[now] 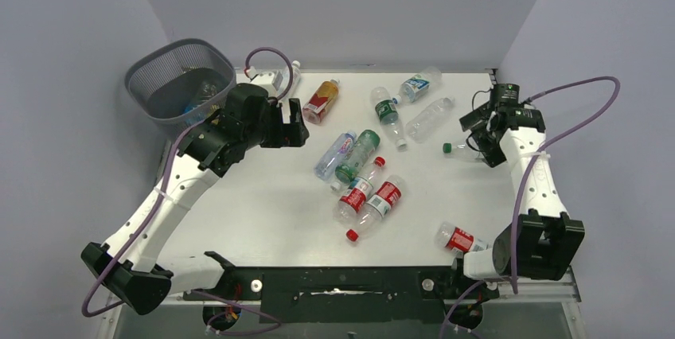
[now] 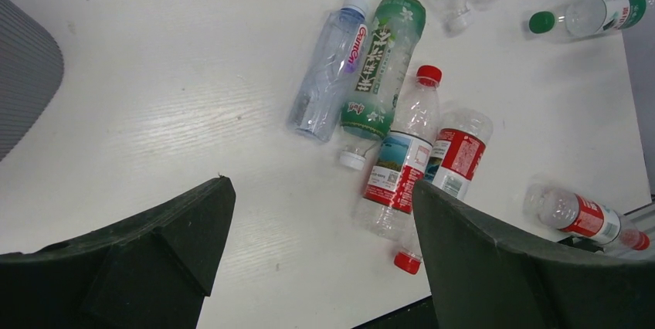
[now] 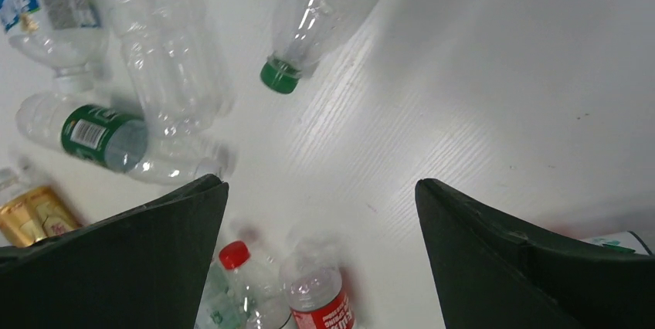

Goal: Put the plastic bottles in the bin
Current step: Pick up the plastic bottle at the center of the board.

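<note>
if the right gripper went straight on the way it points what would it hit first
Likely bare table between its open jaws; the green-capped bottle lies just beyond, though depth is unclear.

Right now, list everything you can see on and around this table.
bin: one, dark grey mesh, far-left corner, at least one bottle inside
red-label bottles: three, clear, two at centre, one by the right arm's base
green bottle: one, green, centre
blue-tinted bottle: one, beside the green bottle
amber bottle: one, red label, far centre
clear bottles: five, far side; green label, blue label, unlabelled, green cap, one behind the left arm
table: one, white
left gripper: one, black, open, near the bin
right gripper: one, black, open, far right
</note>
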